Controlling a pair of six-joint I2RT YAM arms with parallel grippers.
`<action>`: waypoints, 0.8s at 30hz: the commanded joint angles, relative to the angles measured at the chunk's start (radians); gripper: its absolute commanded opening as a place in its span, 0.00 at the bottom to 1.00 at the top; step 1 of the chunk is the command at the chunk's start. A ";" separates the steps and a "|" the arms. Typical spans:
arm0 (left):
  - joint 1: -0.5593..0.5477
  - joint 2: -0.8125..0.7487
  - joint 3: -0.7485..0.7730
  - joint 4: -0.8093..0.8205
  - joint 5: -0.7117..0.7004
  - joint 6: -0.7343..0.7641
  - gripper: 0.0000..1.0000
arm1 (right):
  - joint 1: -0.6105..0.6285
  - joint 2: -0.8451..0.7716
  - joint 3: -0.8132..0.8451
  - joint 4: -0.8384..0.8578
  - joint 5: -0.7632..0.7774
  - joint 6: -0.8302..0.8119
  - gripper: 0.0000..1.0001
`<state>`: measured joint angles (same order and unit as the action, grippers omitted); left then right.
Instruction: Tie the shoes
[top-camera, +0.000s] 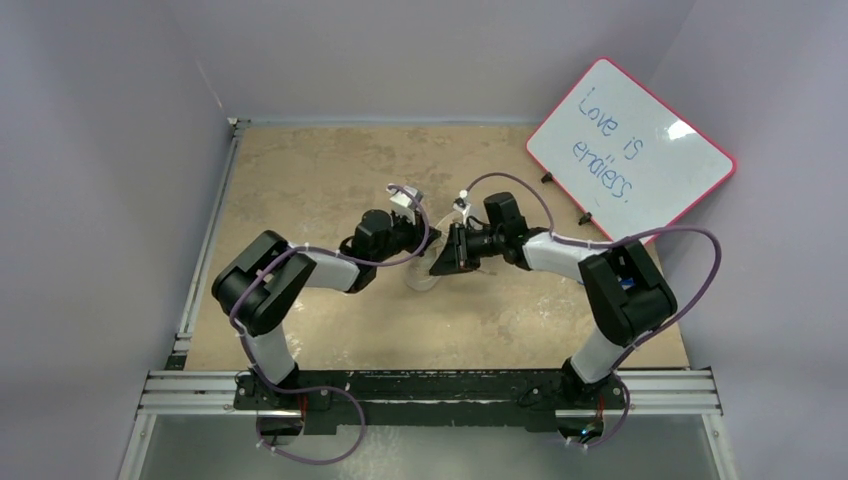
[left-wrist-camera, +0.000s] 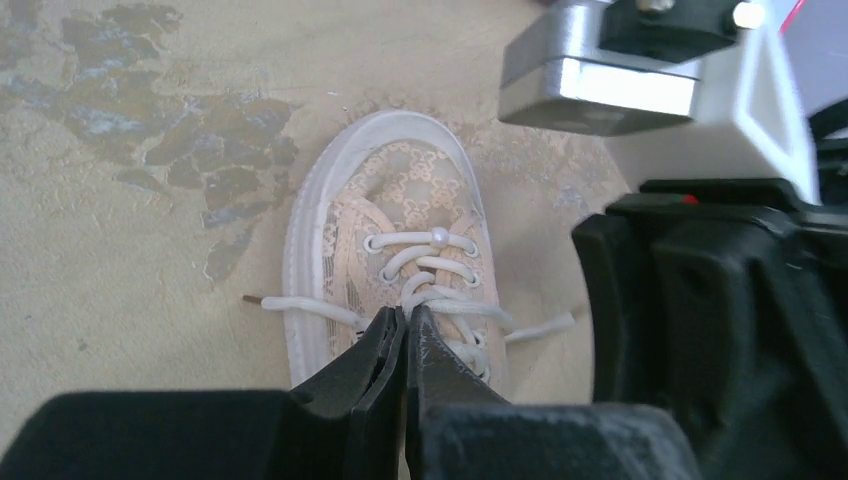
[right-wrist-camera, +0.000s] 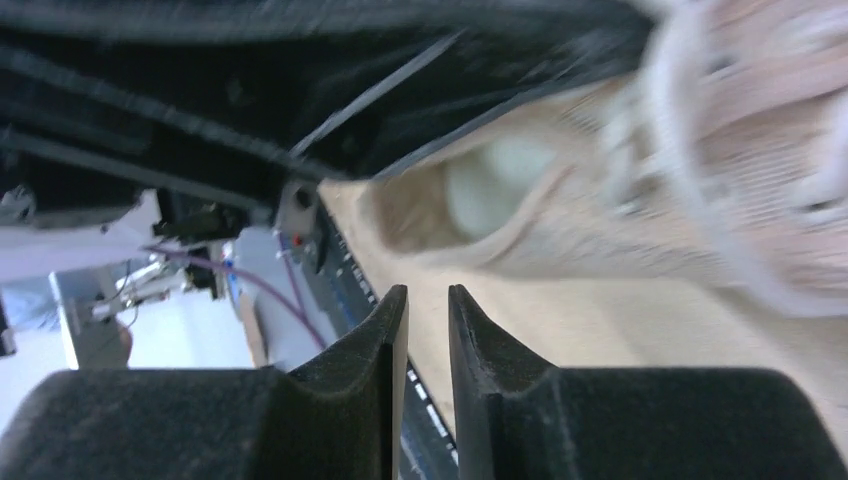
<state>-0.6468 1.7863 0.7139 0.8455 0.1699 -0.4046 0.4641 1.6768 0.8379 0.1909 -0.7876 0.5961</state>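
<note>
Black fingers of the left gripper (left-wrist-camera: 406, 318) fill the foreground of its wrist view, pressed together where the laces (left-wrist-camera: 300, 305) cross and apparently pinching them, though the contact itself is hidden. Sole down on the tan table (top-camera: 330, 170), the cream sneaker (left-wrist-camera: 390, 170) sits between both arms. Just beside it hangs the right gripper (right-wrist-camera: 427, 295), its jaws a narrow slit apart, gripping nothing.

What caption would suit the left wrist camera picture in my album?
Left gripper, fingertips closed, at the crossed laces of the cream sneaker, toe pointing away.
</note>
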 joint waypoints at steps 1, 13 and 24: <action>0.054 -0.018 0.020 0.004 0.151 0.071 0.00 | -0.015 -0.109 -0.007 0.026 -0.074 0.065 0.27; 0.111 -0.004 0.046 -0.002 0.429 0.136 0.00 | -0.193 0.031 0.304 -0.302 -0.117 -0.490 0.30; 0.113 0.023 0.080 0.024 0.477 0.134 0.00 | -0.160 0.166 0.366 -0.334 -0.263 -0.705 0.24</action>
<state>-0.5358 1.8008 0.7582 0.8219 0.5892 -0.2909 0.2817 1.8603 1.1759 -0.1333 -0.9398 -0.0162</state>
